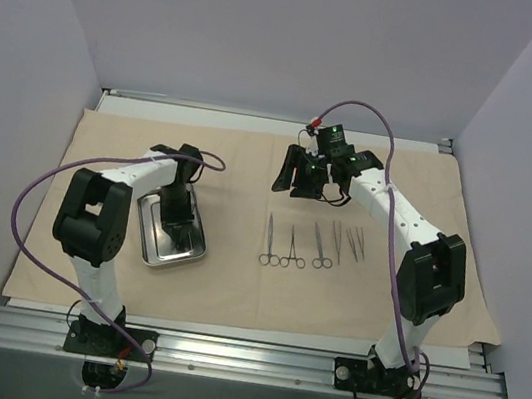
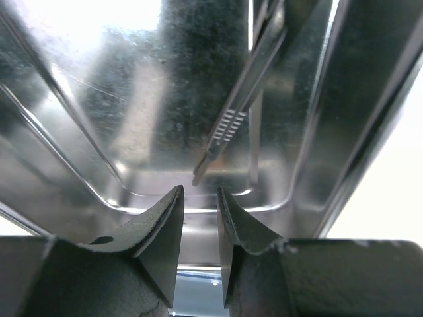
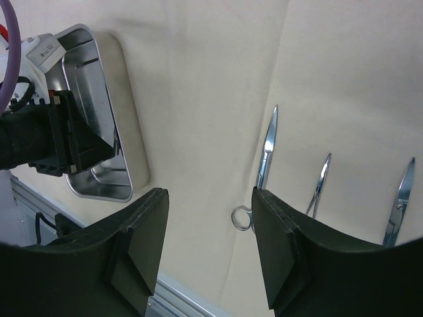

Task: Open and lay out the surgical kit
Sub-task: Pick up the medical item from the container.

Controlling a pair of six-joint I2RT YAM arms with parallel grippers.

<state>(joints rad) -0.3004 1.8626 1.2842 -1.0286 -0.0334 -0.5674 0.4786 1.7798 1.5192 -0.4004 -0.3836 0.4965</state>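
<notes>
One beige cloth (image 1: 231,295) is counted, and one steel tray (image 1: 158,251) is seen on it. Six slim steel tools are laid in a row on the cloth: three with ring handles (image 1: 292,244) and three tweezers (image 1: 338,239). One more slim tool (image 2: 228,125) is seen inside the tray.

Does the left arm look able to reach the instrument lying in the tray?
Probably yes: the left end effector sits inside the steel tray, the instrument lying just ahead with nothing between.

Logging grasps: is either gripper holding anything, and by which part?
Nothing. The left gripper sits empty in the tray, short of the instrument; the right gripper hangs open.
</notes>
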